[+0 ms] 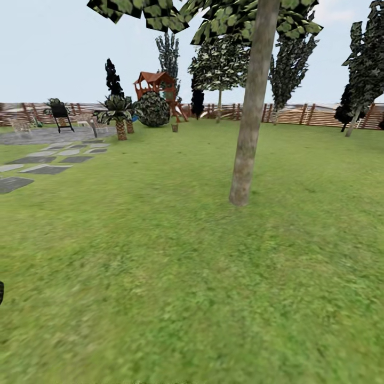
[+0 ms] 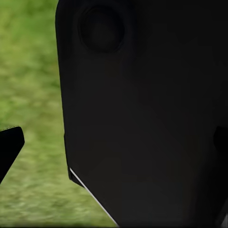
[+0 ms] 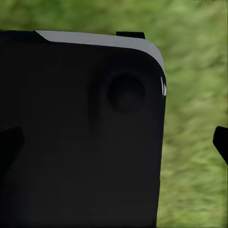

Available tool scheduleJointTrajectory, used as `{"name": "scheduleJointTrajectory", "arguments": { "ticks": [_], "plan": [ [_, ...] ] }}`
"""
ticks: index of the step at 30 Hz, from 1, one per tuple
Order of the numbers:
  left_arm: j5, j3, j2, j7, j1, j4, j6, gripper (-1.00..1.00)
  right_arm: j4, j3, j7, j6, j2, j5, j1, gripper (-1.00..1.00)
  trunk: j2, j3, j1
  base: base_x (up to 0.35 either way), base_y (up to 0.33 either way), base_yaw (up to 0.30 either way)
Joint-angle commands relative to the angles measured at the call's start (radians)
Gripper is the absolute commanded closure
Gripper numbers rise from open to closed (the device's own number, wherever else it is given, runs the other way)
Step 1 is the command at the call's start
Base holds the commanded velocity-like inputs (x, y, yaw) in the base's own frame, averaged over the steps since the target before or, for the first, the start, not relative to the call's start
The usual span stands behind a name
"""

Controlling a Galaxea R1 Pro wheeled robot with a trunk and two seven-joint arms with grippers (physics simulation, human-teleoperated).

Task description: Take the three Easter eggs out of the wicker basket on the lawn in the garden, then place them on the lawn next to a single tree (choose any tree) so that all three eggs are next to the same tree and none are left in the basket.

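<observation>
A wide green lawn (image 1: pixel 160 266) spreads ahead in the head view. A tree (image 1: pixel 249 122) with a thick pale grey-brown trunk rises from the grass a little right of centre, its leafy crown cut off at the top. The Easter eggs are out of view, and only a dark edge of the wicker basket shows at the far left. In the left wrist view my left gripper (image 2: pixel 114 145) is open, its dark fingertips (image 2: pixel 10 145) far apart in front of a black body panel. My right gripper (image 3: pixel 114 142) is likewise open, with fingertips (image 3: pixel 221 142) at the picture's edges, nothing between them and blurred grass behind.
Grey paving slabs (image 1: pixel 48 160) lie at the left. A wooden fence (image 1: pixel 298 113) closes the far side, with a red play tower (image 1: pixel 156 85), a round dark bush (image 1: pixel 153 109), small palms (image 1: pixel 118 114) and dark narrow trees (image 1: pixel 368 64). A small brown object (image 1: pixel 174 127) stands far off, too small to identify.
</observation>
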Motion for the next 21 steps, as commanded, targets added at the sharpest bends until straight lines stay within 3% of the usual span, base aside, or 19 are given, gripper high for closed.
{"name": "scheduleJointTrajectory", "arguments": {
  "ticks": [1, 11, 21],
  "plan": [
    [0.001, 0.001, 0.0, -0.001, 0.0, -0.001, 0.0, -1.0, 0.001, 0.001, 0.0, -0.002, 0.001, 0.0, 0.0, -1.0, 0.0, -0.002, 0.0, 0.0, 0.0, 0.156],
    [0.001, 0.001, 0.001, -0.001, 0.0, -0.001, 0.0, -1.0, 0.002, 0.001, -0.001, -0.001, 0.002, 0.0, 0.0, -1.0, 0.0, -0.017, 0.0, 0.0, 0.0, 0.15],
    [0.001, 0.001, 0.001, -0.001, 0.0, -0.001, 0.0, -1.0, 0.002, 0.001, 0.0, -0.002, 0.0, 0.0, 0.0, -1.0, 0.0, -0.033, 0.0, 0.0, 0.0, 0.023]
  ]
}}
